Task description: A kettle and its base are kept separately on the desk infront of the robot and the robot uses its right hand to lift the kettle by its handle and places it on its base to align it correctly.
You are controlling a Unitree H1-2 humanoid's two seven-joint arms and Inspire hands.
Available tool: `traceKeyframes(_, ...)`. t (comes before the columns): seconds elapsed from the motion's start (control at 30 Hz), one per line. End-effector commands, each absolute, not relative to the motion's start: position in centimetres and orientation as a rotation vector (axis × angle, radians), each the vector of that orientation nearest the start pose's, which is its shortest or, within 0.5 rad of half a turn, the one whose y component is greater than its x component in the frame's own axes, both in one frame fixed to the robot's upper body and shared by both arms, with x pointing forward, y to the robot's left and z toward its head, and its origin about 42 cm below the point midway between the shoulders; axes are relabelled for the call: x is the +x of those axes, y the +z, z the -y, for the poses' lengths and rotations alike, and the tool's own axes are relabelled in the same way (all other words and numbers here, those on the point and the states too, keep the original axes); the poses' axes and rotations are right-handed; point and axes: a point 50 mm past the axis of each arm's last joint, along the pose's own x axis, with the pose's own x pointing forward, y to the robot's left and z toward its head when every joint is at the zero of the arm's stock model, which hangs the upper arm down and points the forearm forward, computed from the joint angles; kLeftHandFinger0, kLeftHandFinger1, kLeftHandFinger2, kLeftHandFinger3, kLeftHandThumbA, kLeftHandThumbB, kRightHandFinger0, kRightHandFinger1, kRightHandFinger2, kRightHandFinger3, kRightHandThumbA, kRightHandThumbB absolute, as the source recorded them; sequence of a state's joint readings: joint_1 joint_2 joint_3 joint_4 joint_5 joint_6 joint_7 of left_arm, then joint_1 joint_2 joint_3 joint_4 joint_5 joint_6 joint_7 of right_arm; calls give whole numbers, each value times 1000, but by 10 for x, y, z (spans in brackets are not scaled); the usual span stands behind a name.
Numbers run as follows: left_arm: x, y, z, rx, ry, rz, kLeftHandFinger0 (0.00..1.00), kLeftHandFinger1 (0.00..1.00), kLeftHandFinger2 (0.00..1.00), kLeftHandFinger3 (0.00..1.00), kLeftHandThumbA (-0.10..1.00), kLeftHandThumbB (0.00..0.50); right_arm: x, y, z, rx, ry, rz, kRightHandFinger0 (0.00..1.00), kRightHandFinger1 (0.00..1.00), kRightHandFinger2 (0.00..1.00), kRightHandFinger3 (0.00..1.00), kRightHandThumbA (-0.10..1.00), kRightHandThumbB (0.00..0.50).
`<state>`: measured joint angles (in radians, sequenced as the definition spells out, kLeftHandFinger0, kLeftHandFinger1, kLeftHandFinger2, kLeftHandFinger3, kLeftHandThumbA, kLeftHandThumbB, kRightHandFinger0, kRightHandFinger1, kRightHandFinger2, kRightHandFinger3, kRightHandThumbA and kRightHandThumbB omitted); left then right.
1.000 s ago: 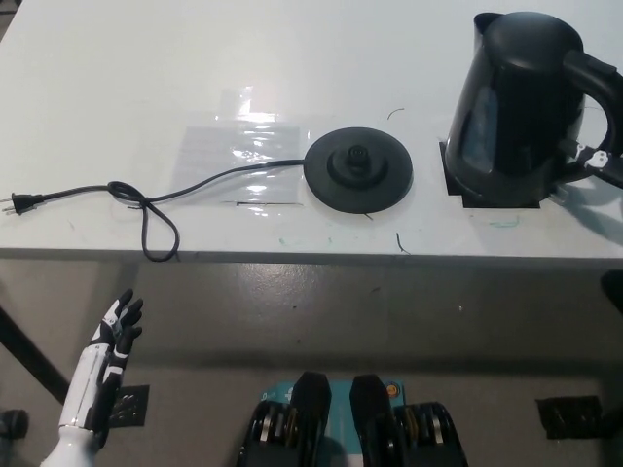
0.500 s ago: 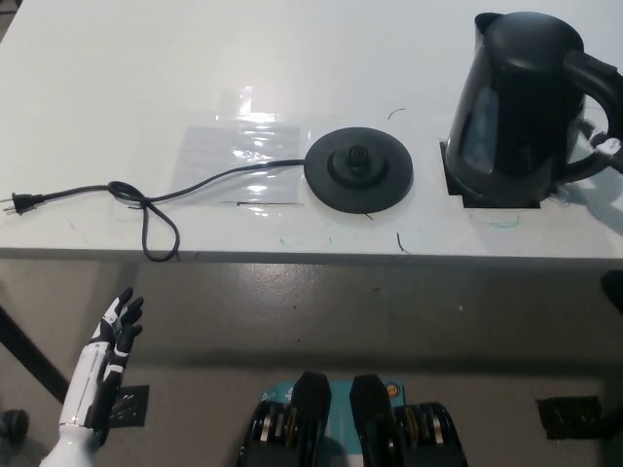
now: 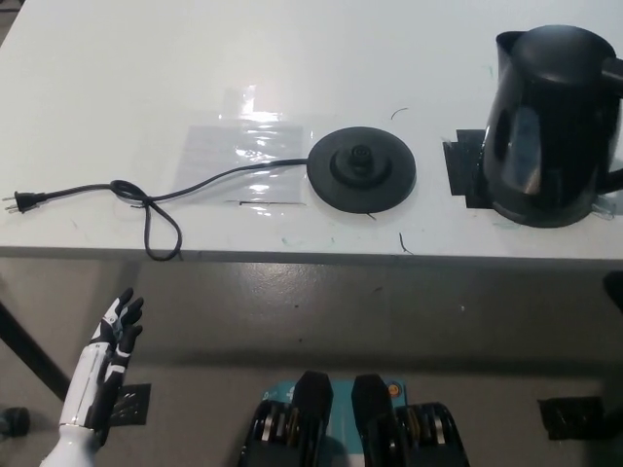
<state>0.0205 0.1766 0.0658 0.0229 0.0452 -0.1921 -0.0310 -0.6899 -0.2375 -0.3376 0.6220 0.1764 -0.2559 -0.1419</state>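
Standing at the far right of the white desk (image 3: 117, 78), well apart from its base, a black kettle (image 3: 550, 126) with a smooth, glossy, tapered body and a small spout at its upper left is seen; its handle side is cut off by the picture's right edge. Whether it rests on the desk or is raised slightly above it cannot be told. The right hand is not seen in the picture, so its state cannot be told. Left of the kettle, a square patch of black tape (image 3: 465, 167) is stuck flat to the desk. The base (image 3: 362, 170) is a flat, round, matte black disc with a raised central connector, lying near the desk's front edge. From the base a thin black cord (image 3: 209, 181) is run leftward across a shiny clear plastic sheet (image 3: 238, 156), looped once, and ended in a two-pronged plug (image 3: 21, 202). Below the desk, left of the base, the white left hand (image 3: 115, 336) is held with fingers apart, holding nothing.
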Motion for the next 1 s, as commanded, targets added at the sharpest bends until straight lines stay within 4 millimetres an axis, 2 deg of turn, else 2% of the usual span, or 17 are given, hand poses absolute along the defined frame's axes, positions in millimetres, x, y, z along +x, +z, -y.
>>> traceKeyframes(0.0, 282, 120, -289, 227, 6, 220, 1000, 1000, 1000, 1000, 932, 216, 485, 289, 353, 145, -433, 597, 0, 175, 451, 313, 206, 195)
traceKeyframes(0.13, 282, 121, -289, 219, 3, 217, 1000, 1000, 1000, 1000, 934, 226, 485, 289, 355, 134, -434, 592, 0, 179, 451, 280, 194, 188)
traceKeyframes(0.17, 282, 120, -290, 223, 3, 220, 1000, 1000, 1000, 1000, 939, 225, 485, 288, 356, 135, -434, 587, 0, 176, 457, 256, 128, 196)
traceKeyframes(0.2, 283, 120, -290, 224, 3, 220, 1000, 1000, 1000, 1000, 940, 225, 485, 288, 356, 136, -434, 584, 0, 177, 460, 262, 106, 193)
traceKeyframes(0.27, 283, 120, -290, 220, 4, 218, 1000, 1000, 1000, 1000, 940, 226, 486, 288, 356, 138, -436, 580, 0, 211, 551, 370, -21, 204)
traceKeyframes(0.3, 283, 120, -290, 215, 3, 218, 1000, 1000, 1000, 1000, 937, 223, 486, 288, 355, 132, -453, 576, 0, 234, 618, 488, -97, 189)
traceKeyframes(0.33, 283, 120, -289, 215, 3, 219, 1000, 1000, 1000, 1000, 937, 222, 486, 288, 354, 126, -461, 575, 0, 240, 642, 566, -99, 180)
traceKeyframes(0.37, 283, 119, -289, 215, 3, 219, 1000, 1000, 1000, 1000, 935, 216, 486, 288, 353, 126, -469, 575, 0, 238, 657, 603, -100, 170)
traceKeyframes(0.53, 281, 118, -289, 216, 2, 211, 1000, 1000, 1000, 1000, 935, 210, 484, 295, 341, 191, -479, 619, 0, 243, 674, 689, -100, 133)
traceKeyframes(0.63, 281, 117, -289, 217, 2, 210, 1000, 1000, 1000, 1000, 935, 209, 484, 298, 337, 210, -479, 632, 0, 236, 674, 693, -100, 128)
traceKeyframes(0.73, 282, 118, -289, 214, -1, 212, 1000, 1000, 1000, 1000, 930, 206, 484, 309, 321, 249, -471, 682, 0, 199, 641, 672, -100, 102)
traceKeyframes(0.8, 282, 118, -289, 213, -1, 212, 1000, 1000, 1000, 1000, 929, 206, 485, 312, 317, 254, -471, 689, 0, 195, 634, 665, -100, 103)
traceKeyframes(0.83, 282, 118, -289, 212, -2, 211, 1000, 1000, 1000, 1000, 926, 200, 484, 314, 315, 256, -473, 691, 0, 204, 629, 672, -100, 123)
traceKeyframes(0.87, 282, 118, -289, 214, -4, 212, 1000, 1000, 1000, 1000, 923, 192, 485, 320, 308, 255, -477, 703, 0, 163, 598, 653, -100, 103)
traceKeyframes(0.97, 282, 118, -290, 220, -2, 211, 1000, 1000, 1000, 1000, 929, 202, 485, 329, 297, 263, -468, 718, 0, 138, 581, 667, -100, 85)
